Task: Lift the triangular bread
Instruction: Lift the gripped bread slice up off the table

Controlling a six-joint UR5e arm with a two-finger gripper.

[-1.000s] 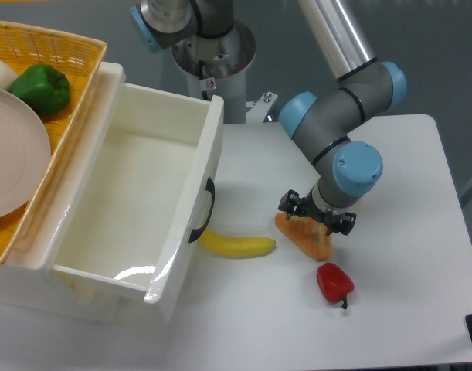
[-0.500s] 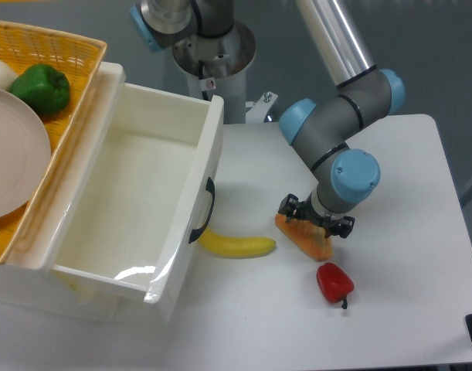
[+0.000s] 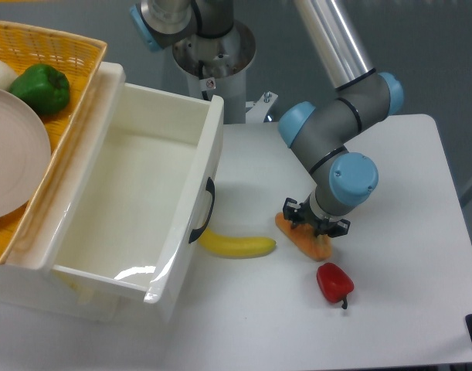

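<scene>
Since the earlier frames the gripper (image 3: pixel 316 225) has dropped lower and its fingers have drawn in from a wider spread; they now sit narrow against the two sides of the bread (image 3: pixel 303 236), though a firm grip cannot be confirmed. The bread lies flat on the table (image 3: pixel 398 255) directly under the fingers, its long axis running from upper left to lower right, one end poking out on each side. A banana (image 3: pixel 237 246) lies just left of the fingers, a red pepper (image 3: pixel 334 282) just below them. Farther left stands the white bin (image 3: pixel 135 201). Bare tabletop opens to the right and above the fingers.
</scene>
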